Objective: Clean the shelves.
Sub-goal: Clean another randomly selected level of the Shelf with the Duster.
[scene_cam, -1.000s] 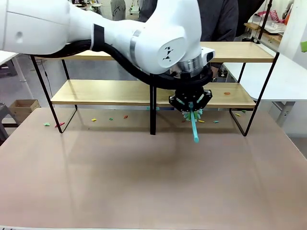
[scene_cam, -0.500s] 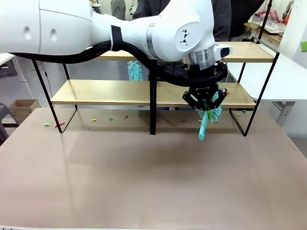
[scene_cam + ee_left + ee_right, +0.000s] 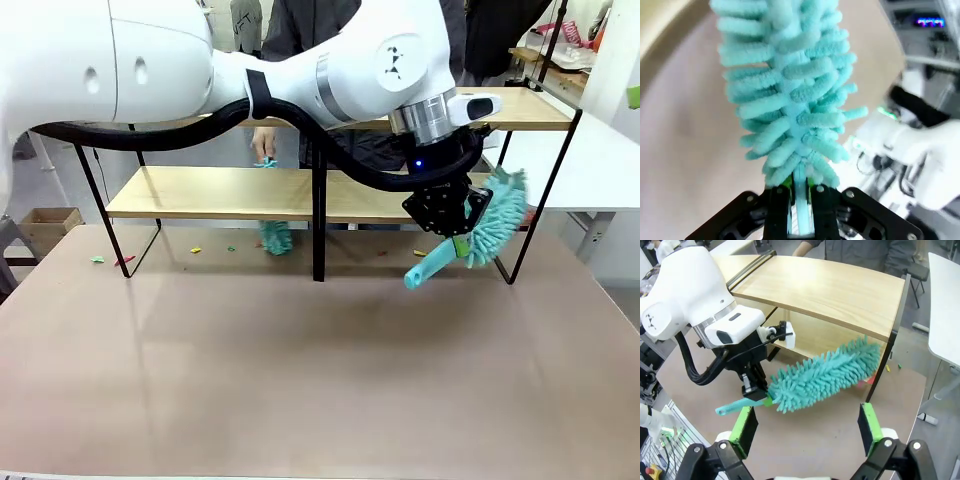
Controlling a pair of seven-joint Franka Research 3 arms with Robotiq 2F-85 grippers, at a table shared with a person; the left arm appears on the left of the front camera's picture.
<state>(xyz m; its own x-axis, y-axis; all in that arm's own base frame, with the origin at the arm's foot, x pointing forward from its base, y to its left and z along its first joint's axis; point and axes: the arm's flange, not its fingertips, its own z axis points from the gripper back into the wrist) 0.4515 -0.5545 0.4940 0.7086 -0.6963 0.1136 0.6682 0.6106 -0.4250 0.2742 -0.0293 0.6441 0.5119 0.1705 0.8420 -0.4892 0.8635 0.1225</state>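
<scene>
L gripper (image 3: 456, 236) shut tight on fluffy teal microfibre duster (image 3: 497, 218), at right end of light wooden two-tier shelves (image 3: 220, 192); R gripper (image 3: 807, 422) wide open, empty.

Shelves (image 3: 220, 192) + scraps (image 3: 232, 248) on tbl (image 3: 300, 380)

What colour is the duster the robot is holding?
Turquoise duster, head and handle alike; clearest in the left wrist view.

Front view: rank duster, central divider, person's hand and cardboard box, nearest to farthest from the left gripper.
1. Duster, held in the left gripper.
2. Central divider, mid-rack, to its left.
3. Person's hand, behind the shelves.
4. Cardboard box, far left.
</scene>
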